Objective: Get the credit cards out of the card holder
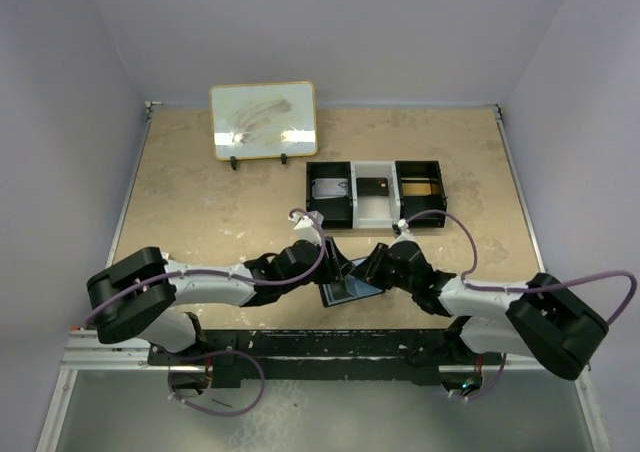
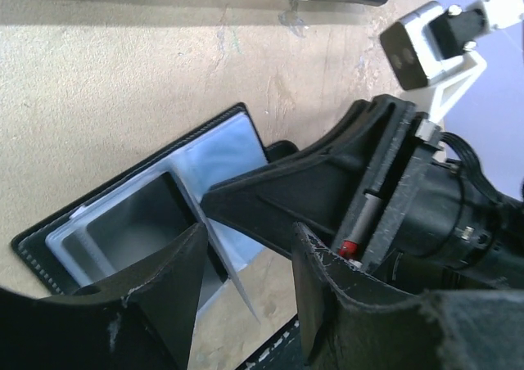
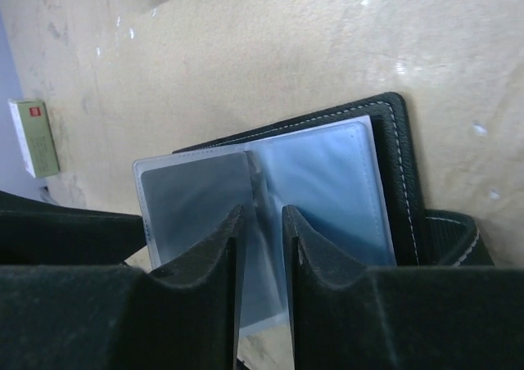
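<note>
Two grippers meet over the card holder (image 1: 350, 293), lying open on the worktop (image 1: 200, 222) directly beneath both, its long axis running from one gripper to the other; neither arm looks nearer. Leftmost, the left gripper (image 2: 246, 251) stands half open astride an upright clear sleeve leaf (image 2: 233, 280), holding nothing. The right gripper (image 3: 262, 223) is narrowly parted, with a leaf loose in its gap.

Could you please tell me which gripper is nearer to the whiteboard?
Left. The left gripper is at the left side of the card holder, toward the whiteboard; the right gripper is at its right side, slightly farther.
</note>
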